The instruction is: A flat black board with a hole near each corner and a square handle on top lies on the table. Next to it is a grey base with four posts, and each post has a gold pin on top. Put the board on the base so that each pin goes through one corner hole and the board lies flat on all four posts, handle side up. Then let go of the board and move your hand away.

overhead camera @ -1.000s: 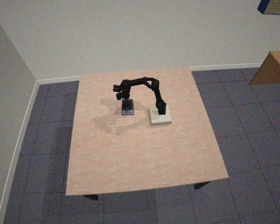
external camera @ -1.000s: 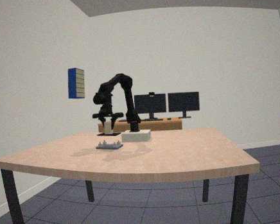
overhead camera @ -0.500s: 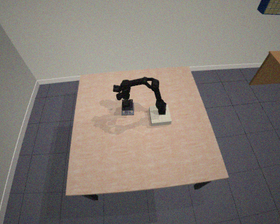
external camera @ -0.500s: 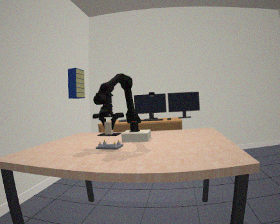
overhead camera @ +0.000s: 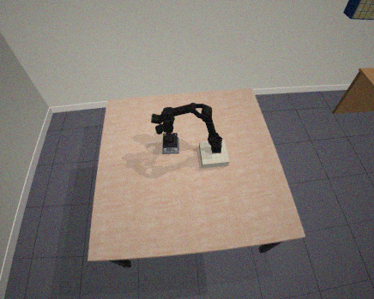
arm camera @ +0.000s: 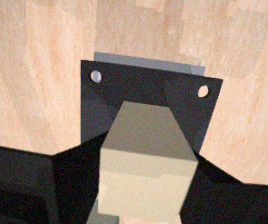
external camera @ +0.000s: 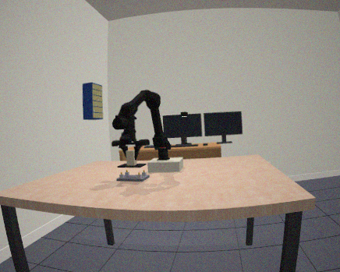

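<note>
Two dark monitors (external camera: 223,123) stand on a wooden desk (overhead camera: 358,93) (external camera: 183,152).

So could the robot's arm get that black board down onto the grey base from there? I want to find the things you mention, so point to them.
Probably yes: the end effector (overhead camera: 171,138) (external camera: 131,155) grips the handle (external camera: 131,157) (arm camera: 147,160), and nothing visible separates the board (external camera: 132,165) (arm camera: 145,87) from the base (overhead camera: 171,152) (external camera: 132,178) below.

The base (overhead camera: 171,152) (external camera: 132,178) sits on the table (overhead camera: 193,210) (external camera: 164,199), nearer its left edge than its right; above it, apart, hangs the board (overhead camera: 174,137) (external camera: 131,165) (arm camera: 145,82).
</note>
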{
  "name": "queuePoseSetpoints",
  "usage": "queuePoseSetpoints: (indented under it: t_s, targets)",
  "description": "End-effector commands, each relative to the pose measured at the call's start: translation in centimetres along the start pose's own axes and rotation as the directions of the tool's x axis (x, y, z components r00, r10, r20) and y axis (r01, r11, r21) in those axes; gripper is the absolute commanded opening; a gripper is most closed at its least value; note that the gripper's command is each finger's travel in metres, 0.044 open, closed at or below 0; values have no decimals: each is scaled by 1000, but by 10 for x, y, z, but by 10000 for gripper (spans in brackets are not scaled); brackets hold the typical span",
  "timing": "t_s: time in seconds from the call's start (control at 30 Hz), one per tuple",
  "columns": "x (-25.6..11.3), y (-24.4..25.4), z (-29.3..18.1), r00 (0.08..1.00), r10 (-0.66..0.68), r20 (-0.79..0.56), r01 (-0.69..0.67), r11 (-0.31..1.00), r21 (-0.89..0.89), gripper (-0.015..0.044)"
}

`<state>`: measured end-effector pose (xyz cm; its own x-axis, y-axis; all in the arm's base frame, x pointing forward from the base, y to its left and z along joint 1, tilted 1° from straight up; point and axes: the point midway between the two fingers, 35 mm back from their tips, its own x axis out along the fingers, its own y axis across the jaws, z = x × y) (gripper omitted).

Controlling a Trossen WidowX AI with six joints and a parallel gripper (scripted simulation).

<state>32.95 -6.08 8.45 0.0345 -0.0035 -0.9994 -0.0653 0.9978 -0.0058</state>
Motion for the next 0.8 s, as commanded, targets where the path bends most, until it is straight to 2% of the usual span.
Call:
queuePoseSetpoints:
  t_s: [0.0,0.77]
  targets:
    - [5,1,-1,1000,0,-4,0,1000,-5,0]
    - [17,1,0,1000,0,0,0,1000,1,0]
